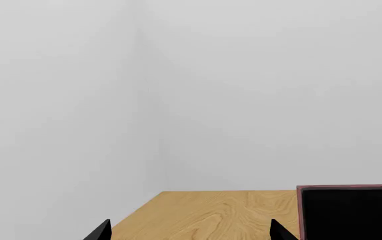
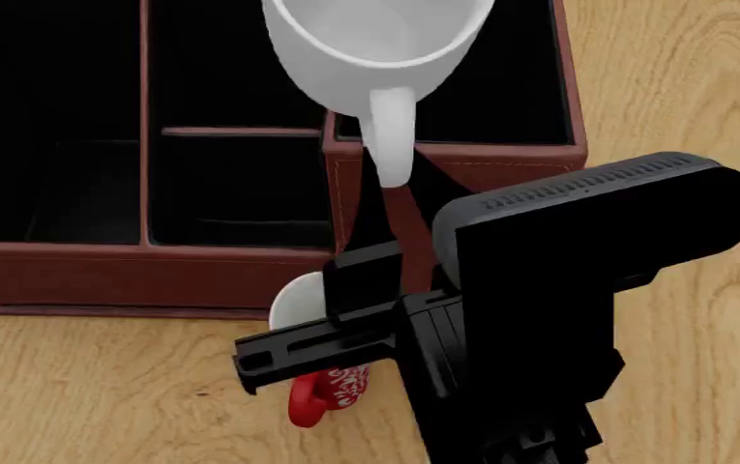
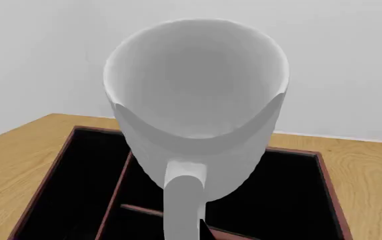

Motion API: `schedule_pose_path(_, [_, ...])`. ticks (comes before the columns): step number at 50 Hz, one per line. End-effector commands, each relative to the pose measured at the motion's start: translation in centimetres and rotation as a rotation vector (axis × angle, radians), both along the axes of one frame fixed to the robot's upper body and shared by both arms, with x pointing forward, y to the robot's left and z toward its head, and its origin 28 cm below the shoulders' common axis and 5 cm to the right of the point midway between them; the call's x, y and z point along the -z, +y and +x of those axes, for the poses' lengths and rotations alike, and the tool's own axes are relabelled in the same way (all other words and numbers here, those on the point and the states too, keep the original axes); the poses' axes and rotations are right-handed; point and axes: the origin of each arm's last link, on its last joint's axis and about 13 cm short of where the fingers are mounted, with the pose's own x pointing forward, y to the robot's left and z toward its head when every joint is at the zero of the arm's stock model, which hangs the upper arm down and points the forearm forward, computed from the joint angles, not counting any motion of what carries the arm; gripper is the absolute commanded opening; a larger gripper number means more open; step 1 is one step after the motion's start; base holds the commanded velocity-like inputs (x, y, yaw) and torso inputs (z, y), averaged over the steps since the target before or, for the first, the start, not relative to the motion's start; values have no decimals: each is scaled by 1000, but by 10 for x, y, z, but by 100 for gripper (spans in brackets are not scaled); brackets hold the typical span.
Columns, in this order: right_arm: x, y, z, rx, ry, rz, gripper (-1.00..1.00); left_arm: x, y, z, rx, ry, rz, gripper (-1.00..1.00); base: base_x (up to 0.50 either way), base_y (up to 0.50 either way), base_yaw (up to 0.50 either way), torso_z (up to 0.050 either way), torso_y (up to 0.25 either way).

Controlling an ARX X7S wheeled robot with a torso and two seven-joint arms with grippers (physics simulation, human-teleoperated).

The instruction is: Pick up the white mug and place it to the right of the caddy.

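While white mug (image 2: 376,53) hangs high over caddy (image 2: 454,164), handle toward right gripper (image 2: 402,208), apparently pinched there though fingertips hidden: carry rightward past caddy wall, keep upright, lower onto bare table (image 2: 679,87). Left gripper (image 1: 191,231) spread wide, idle.

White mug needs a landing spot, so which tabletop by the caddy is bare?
Bare wood lies right of the caddy, out to the head view's edge. In front it is crowded: the red mug stands there. The white mug hangs over the caddy.
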Motion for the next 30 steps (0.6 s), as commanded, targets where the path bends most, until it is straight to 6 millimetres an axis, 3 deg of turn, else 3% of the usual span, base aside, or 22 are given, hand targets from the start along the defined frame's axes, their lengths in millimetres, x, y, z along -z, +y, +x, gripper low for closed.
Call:
schedule_pose_path(1, [-7, -13, 3, 87, -33, 13, -100, 2, 0, 2, 4, 4, -4, 100, 0, 0, 0, 0, 0])
schedule_pose_path(30, [-8, -46, 7, 275, -21, 60, -100, 2, -4, 9, 28, 9, 3, 100, 0, 0, 0, 0, 0])
